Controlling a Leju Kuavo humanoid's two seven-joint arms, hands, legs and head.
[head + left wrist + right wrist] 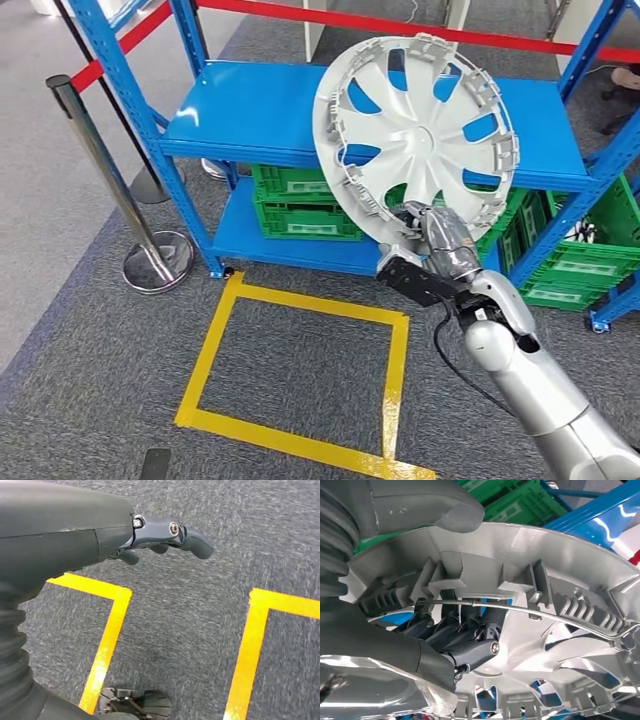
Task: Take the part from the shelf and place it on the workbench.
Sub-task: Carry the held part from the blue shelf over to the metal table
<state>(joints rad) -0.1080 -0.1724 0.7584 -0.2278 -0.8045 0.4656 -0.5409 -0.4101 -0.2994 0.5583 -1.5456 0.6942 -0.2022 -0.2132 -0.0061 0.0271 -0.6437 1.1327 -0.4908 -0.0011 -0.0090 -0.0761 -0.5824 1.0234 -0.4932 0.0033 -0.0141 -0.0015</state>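
The part is a silver plastic wheel cover [415, 130] with curved spokes and clips round its rim. My right hand [430, 250] grips its lower edge and holds it upright in the air, in front of the blue shelf [249, 110]. Up close, the right hand's dark fingers [471, 635] hook over the rim [554, 570] and its wire ring, with the thumb on the outer face. My left hand [166, 535] hangs above the grey carpet, its fingers stretched out and holding nothing.
Yellow tape [392, 370] marks a square on the carpet in front of the shelf. Green crates [302, 205] stand on the lower shelf level and more [581, 255] at the right. A metal barrier post [143, 240] with red belt stands to the left.
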